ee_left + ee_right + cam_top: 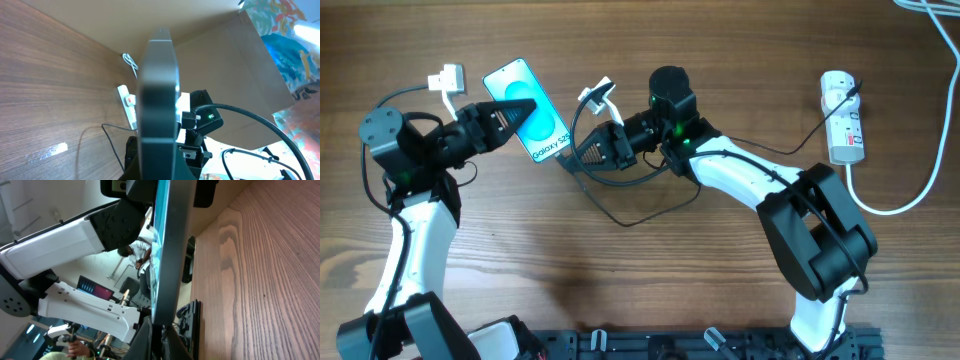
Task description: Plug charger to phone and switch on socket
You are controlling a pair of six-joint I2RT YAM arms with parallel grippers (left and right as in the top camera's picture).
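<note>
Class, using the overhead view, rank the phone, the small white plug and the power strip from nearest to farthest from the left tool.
1. phone: gripped in the left tool, left of centre.
2. small white plug: far off, in the power strip on the right side.
3. power strip: far across on the right side.

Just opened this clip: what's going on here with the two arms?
The left hand grips the phone, its screen lit. The right hand is at the phone's lower end, and the charger trails as a thin black cable from there towards the socket. The connector tip is hidden, so I cannot tell whether it is plugged in. Neither hand is near the socket.
</note>
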